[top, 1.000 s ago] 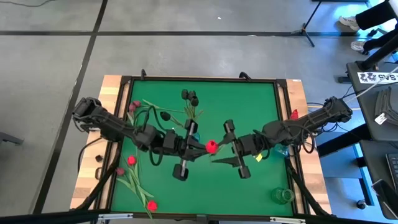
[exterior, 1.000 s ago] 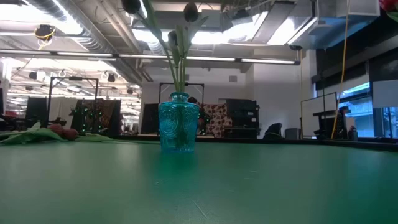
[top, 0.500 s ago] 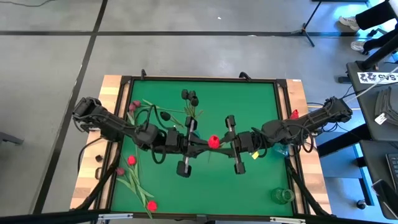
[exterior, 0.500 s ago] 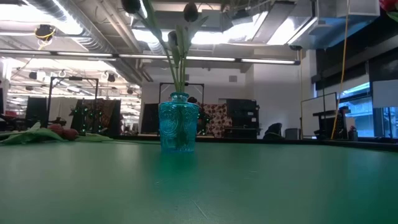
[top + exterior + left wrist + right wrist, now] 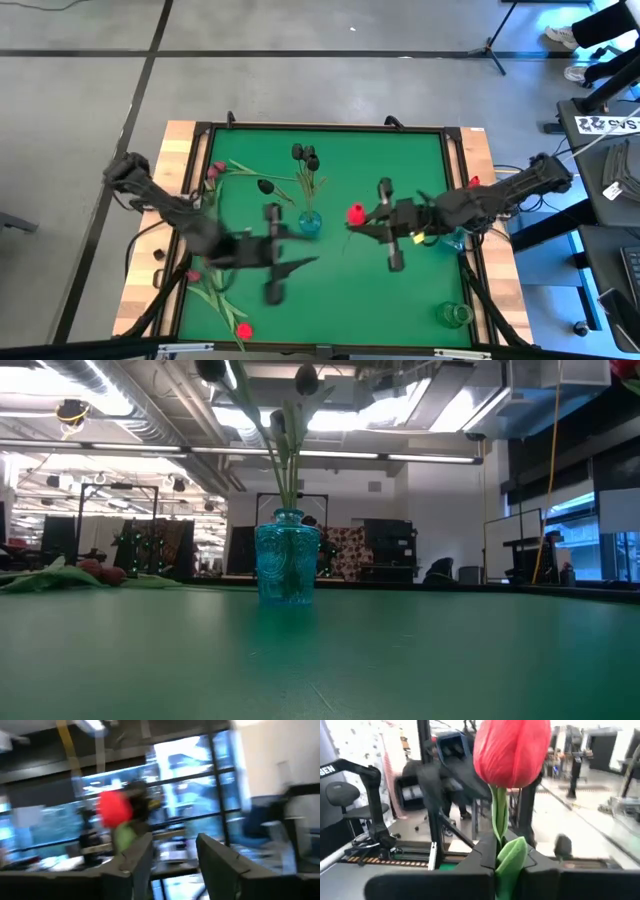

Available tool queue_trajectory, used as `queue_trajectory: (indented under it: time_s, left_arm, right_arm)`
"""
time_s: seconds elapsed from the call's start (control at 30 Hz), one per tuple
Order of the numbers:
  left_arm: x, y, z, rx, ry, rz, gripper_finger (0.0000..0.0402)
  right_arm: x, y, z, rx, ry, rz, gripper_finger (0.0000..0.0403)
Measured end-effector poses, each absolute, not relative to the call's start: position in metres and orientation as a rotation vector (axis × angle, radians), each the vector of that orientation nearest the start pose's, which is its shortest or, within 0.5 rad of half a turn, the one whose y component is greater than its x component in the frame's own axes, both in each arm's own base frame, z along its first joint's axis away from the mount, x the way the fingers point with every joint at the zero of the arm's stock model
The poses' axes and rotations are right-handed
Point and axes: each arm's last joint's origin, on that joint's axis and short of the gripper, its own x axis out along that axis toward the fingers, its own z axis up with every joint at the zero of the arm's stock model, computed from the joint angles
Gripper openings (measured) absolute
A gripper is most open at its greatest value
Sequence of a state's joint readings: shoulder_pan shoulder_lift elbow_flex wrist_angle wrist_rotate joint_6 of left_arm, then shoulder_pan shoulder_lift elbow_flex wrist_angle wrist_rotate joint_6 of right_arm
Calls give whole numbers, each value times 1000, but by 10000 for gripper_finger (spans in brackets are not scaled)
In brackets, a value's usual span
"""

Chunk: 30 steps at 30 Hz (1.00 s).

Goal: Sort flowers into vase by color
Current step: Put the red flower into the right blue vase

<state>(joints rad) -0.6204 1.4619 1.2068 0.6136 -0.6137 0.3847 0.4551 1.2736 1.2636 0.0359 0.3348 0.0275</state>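
Observation:
My right gripper [image 5: 368, 221] is shut on a red tulip [image 5: 356, 213], held above the mat right of the blue vase [image 5: 309, 222]. In the right wrist view the red head [image 5: 512, 750] stands up beyond my fingers. The blue vase [image 5: 288, 557] holds black tulips [image 5: 305, 153]. My left gripper [image 5: 303, 262] hangs open over the near left part of the mat, nothing between its fingers [image 5: 135, 865]. More red tulips [image 5: 212, 257] lie on the mat's left side, and a black one [image 5: 264, 185] lies left of the vase. My right gripper pinches the tulip's green stem [image 5: 498, 832] between its two fingers, a short way below the red head, with a leaf [image 5: 512, 855] caught beside it. The fingers come level from the table's right. The flower is lifted clear of the mat, its head past the fingertips.
A second blue vase [image 5: 455, 240] stands under my right arm, and a green vase [image 5: 453, 314] stands at the near right corner. Pink tulips [image 5: 218, 168] and leaves lie at the far left. A raised frame [image 5: 330, 126] edges the green mat.
My right gripper has shut on the red tulip's stem and carried it toward the table's right and far side. My left gripper has opened, let go of the tulip and drawn back toward the table's near left.

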Motion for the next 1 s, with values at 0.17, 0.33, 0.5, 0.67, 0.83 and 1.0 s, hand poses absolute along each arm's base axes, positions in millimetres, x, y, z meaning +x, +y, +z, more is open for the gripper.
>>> queue_trajectory:
  time_s: [0.17, 0.33, 0.5, 0.67, 0.83, 1.0]
  left_arm:
    - [229, -212, 397, 149, -167, -176, 174]
    - [192, -239, 387, 160, -47, -340, 175]
    - [177, -252, 377, 157, 22, -409, 170]
    - [178, -252, 378, 144, 16, -400, 170]
    - [188, -244, 378, 92, 28, -356, 170]
    - [198, -236, 378, 67, 33, -312, 170]
  right_arm:
    - [207, 116, 427, 76, 76, 138, 7]
    - [152, 119, 414, 87, 277, 36, 4]
    - [116, 112, 411, 172, 339, 50, 5]
    - [90, 91, 417, 171, 328, 106, 3]
    - [73, 69, 414, 136, 380, 153, 4]
    - [61, 53, 415, 102, 367, 165, 4]
